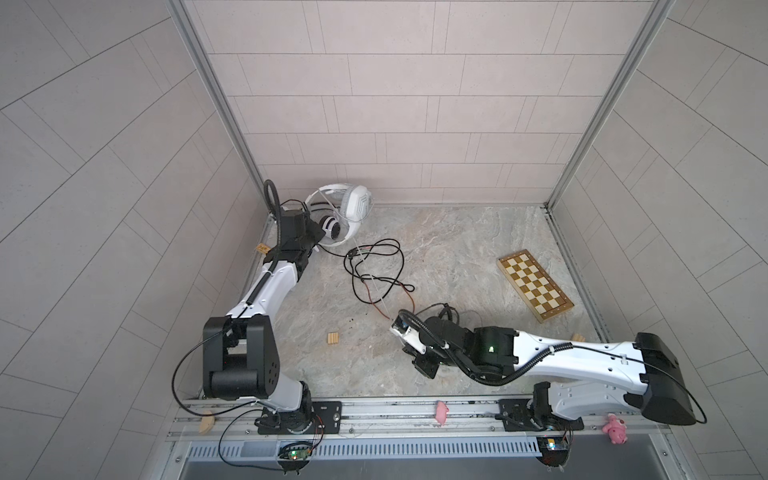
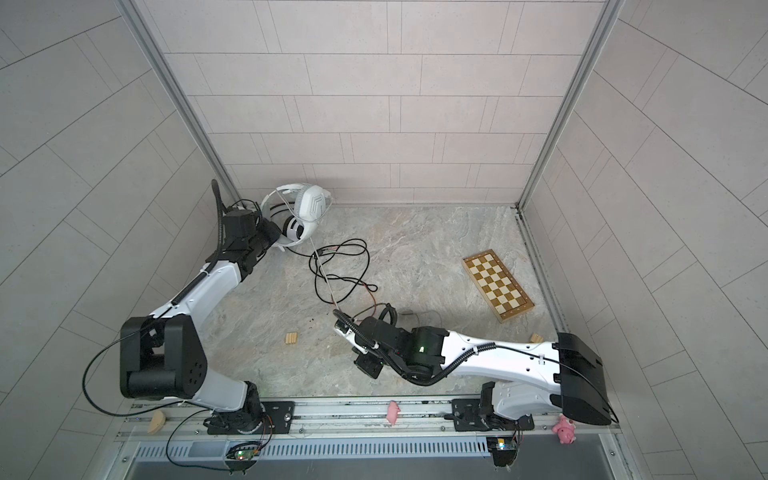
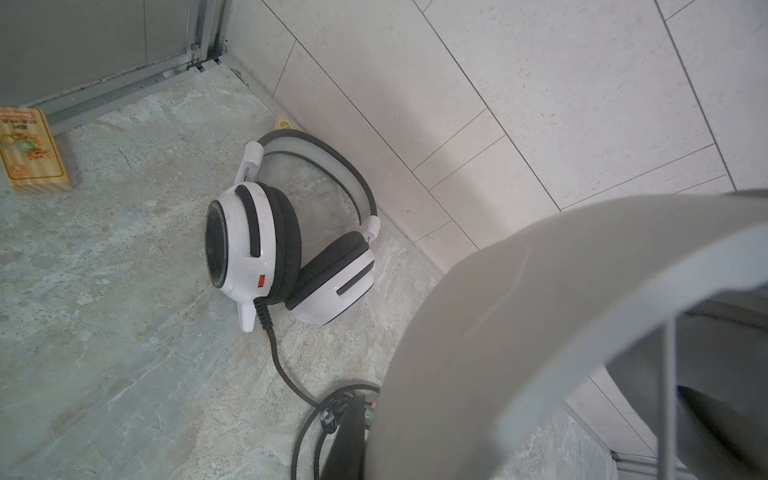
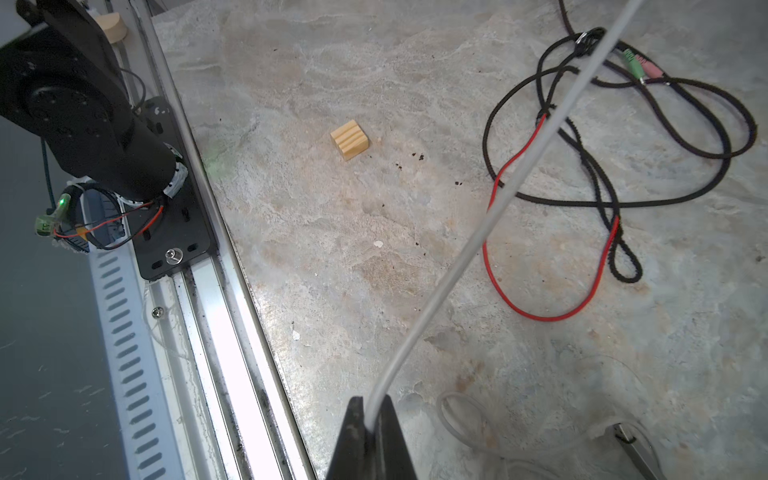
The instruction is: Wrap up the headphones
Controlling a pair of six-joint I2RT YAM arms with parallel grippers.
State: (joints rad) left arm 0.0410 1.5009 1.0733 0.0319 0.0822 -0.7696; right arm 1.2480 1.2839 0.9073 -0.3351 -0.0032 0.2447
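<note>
Altogether two: grey headset (image 1: 356,201), striped headset (image 3: 241,249); two: white cable (image 4: 471,245), black cable (image 3: 275,353).

The white headset (image 3: 266,249) has round cups striped black and dark ear pads. It lies on its side on the desk (image 3: 104,311) in the far left corner, with its headband beside the wall (image 3: 498,104). Its black-and-red cable (image 4: 540,318) sprawls in loose loops toward the middle. The pale-grey headset (image 1: 358,203), with angular cups, hangs tilted off the desk close over it. Its whitish cable (image 4: 500,203) stretches taut above those loops.
</note>
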